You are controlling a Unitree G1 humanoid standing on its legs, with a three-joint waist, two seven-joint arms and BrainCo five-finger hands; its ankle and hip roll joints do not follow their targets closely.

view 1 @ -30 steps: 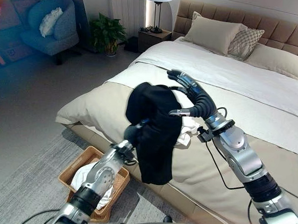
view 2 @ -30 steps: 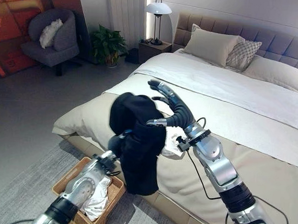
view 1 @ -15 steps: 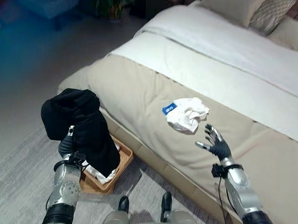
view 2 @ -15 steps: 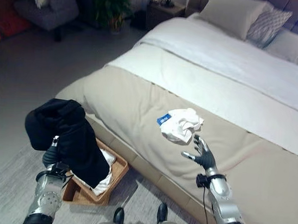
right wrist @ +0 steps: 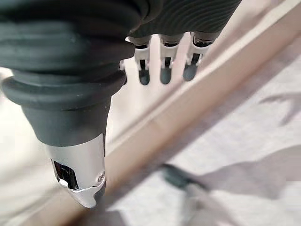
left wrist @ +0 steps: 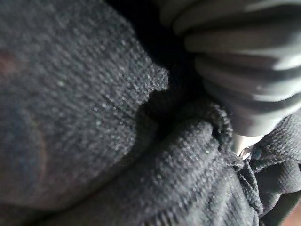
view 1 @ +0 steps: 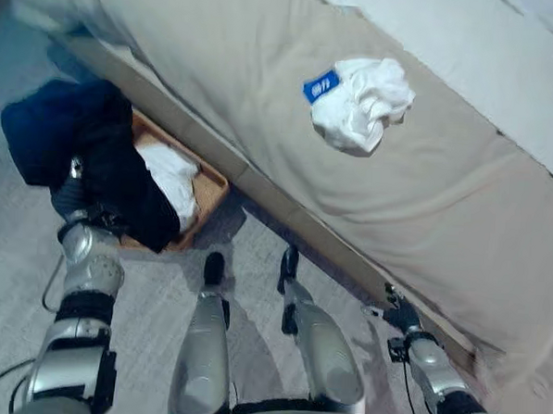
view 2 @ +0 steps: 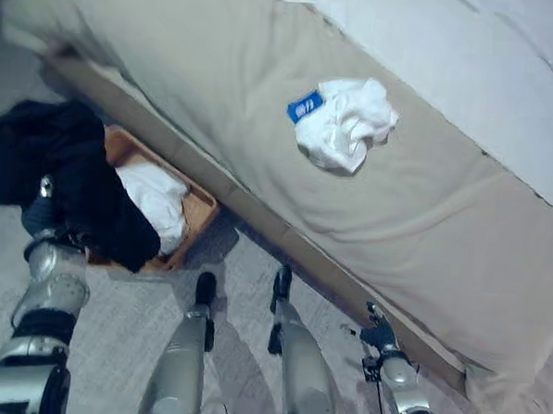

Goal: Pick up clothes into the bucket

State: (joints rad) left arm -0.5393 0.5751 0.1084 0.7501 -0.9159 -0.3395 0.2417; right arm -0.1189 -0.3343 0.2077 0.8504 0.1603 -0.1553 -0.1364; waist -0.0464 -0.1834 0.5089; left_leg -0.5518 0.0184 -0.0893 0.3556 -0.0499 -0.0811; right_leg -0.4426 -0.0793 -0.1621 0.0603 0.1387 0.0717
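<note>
Black garment hangs over the basket, ready to drop; white one waits on the bed.

The left hand (view 1: 70, 199), buried in the bunched black knit garment (view 1: 75, 155), sits at about 9 o'clock in the head views; its fingers are hidden in the cloth, so I cannot tell how they are set. The garment's lower folds drape over the near-left edge of the shallow woven wicker basket (view 1: 213, 180), which lies just toward 3 o'clock of that hand and already holds a white cloth (view 1: 169, 178). The right hand (view 1: 402, 317), fingers straight and empty, hangs low at 5 o'clock beside the tan bed cover (view 1: 443, 216). The crumpled white garment with a blue tag (view 1: 361, 102) lies at 1 o'clock, well apart from both hands, nearer the right.
</note>
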